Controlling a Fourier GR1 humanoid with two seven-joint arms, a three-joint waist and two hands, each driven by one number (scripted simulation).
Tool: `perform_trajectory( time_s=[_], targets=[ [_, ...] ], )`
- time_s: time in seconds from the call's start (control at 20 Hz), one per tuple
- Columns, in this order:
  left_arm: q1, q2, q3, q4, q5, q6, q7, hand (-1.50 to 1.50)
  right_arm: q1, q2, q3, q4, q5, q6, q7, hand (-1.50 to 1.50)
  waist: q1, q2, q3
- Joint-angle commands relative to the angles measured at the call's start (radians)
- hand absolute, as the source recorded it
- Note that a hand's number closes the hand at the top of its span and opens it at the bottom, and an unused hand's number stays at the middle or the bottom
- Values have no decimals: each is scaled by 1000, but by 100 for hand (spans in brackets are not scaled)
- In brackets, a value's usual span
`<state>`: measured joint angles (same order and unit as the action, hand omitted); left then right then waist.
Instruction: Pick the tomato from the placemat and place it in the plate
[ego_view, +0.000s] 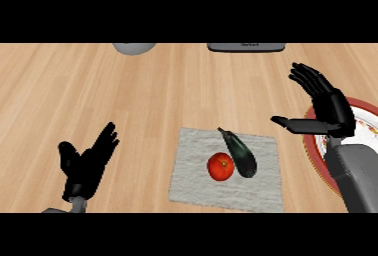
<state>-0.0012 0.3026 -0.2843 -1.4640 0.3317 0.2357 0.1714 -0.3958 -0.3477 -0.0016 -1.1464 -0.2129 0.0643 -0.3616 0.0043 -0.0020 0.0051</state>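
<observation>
A red tomato (220, 166) lies on a pale grey placemat (193, 186) in the lower middle of the wooden counter. A dark eggplant (241, 154) lies right beside the tomato, touching its right side. The red-rimmed plate (312, 150) shows at the right edge, mostly hidden by my right forearm. My right hand (328, 107) hovers open above the plate's left part, up and to the right of the tomato, thumb pointing left. My left hand (87, 162) rests open at the lower left, fingers up, well left of the placemat.
A grey rounded object (133, 47) sits at the counter's far edge, left of centre. A dark flat device (246, 47) lies at the far edge, right of centre.
</observation>
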Motion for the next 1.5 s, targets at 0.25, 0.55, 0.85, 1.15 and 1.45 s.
perform_trajectory(
  time_s=[0.25, 0.55, 0.85, 1.15, 1.45],
  targets=[
    [13, 13, 23, 32, -6, -27, -8, 0, -45, -190, 196, -108, 176, 196, 208, -150, -2, -3, -8],
    [46, -14, 35, 55, -11, -44, -61, 0, -9, -214, 266, -311, 223, 250, 387, -150, -9, -2, -6],
    [67, -46, 21, 36, -46, -39, -59, 0, -6, -143, 320, -414, 299, 247, 567, -150, -3, 0, -6],
    [-63, -44, 80, 86, -38, -63, 28, 0, 16, -29, 414, -484, 437, 203, 709, -150, -7, 1, -6],
    [26, -43, 88, 51, -64, -87, 2, 0, 102, 3, 419, -534, 434, 294, 745, -150, -6, 0, -5]
  ],
)
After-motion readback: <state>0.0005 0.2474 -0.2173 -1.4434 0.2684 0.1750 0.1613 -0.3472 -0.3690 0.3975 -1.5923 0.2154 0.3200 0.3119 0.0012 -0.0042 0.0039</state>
